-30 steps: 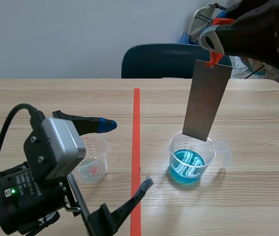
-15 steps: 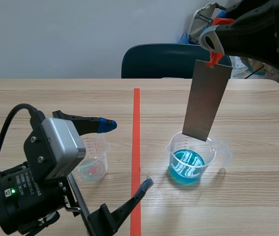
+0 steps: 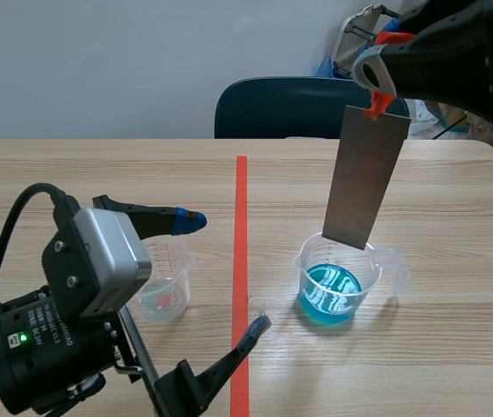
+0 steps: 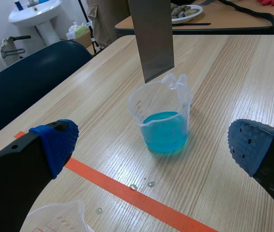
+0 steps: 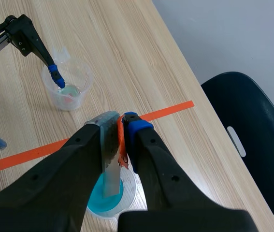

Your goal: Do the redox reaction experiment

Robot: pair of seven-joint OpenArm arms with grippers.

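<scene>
One plate (image 3: 366, 178) hangs pinched in the right claw (image 5: 122, 140), its lower end just over the blue beaker (image 3: 337, 282) toward the bench's (image 3: 455, 365) near edge; left claw (image 3: 224, 273) spread. Dipping looks to be in hand: next, lower it straight in.

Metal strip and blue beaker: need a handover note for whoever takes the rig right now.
Right gripper: fingers shut on the metal strip, held upright over the beaker of blue liquid. The strip's lower edge is about at the rim, not in the liquid.
Left gripper: open, empty, beside the small clear cup, which has a reddish trace in it.
Done: strip gripped and placed over the beaker.
Left: probably lower the strip into the blue liquid.
</scene>
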